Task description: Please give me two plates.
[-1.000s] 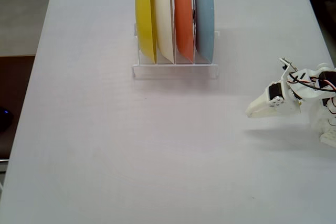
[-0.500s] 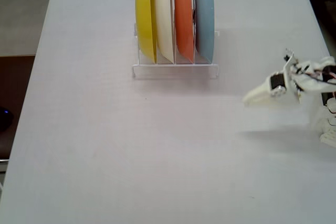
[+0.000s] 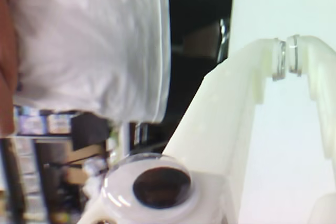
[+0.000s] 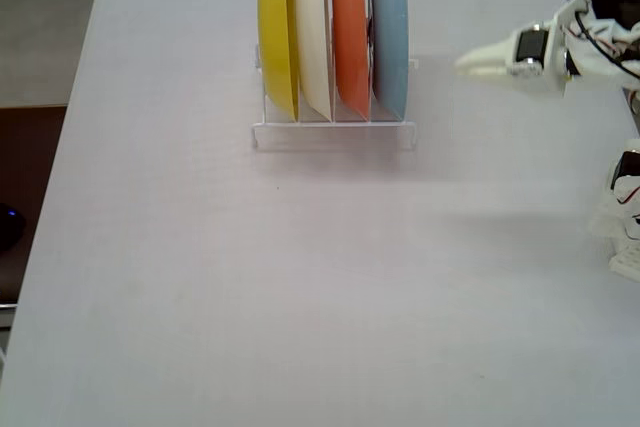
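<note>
White worktop [image 4: 200, 277], rack [image 4: 333, 132] near far edge: blue plate [image 4: 390, 32] rightmost, orange plate [image 4: 350, 32] just beside (both upright on edge). Claw [image 4: 470, 63] raised right of rack, apart from plates, tips together [image 3: 286, 59].

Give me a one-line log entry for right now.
claw: shut, empty, right of rack | light blue plate: upright in rack | orange plate: upright beside it | delivered: none
</note>
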`<state>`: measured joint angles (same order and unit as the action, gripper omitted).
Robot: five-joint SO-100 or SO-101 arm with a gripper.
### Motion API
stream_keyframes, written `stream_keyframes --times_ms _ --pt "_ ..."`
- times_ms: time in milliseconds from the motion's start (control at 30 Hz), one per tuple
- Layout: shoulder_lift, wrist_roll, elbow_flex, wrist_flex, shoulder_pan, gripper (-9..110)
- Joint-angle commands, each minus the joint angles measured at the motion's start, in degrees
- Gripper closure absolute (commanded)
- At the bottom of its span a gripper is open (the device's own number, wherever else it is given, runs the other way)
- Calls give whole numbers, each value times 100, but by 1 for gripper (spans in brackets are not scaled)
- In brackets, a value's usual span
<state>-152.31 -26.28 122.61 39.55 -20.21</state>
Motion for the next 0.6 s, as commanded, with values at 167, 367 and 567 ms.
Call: stream_keyframes --times_ms 167,367,567 --pt "1916 -853 -2566 1248 -896 79" --pt "2865 -1222 -3437 1626 -1274 75" --pt "3542 -1591 -4025 1433 -1415 74"
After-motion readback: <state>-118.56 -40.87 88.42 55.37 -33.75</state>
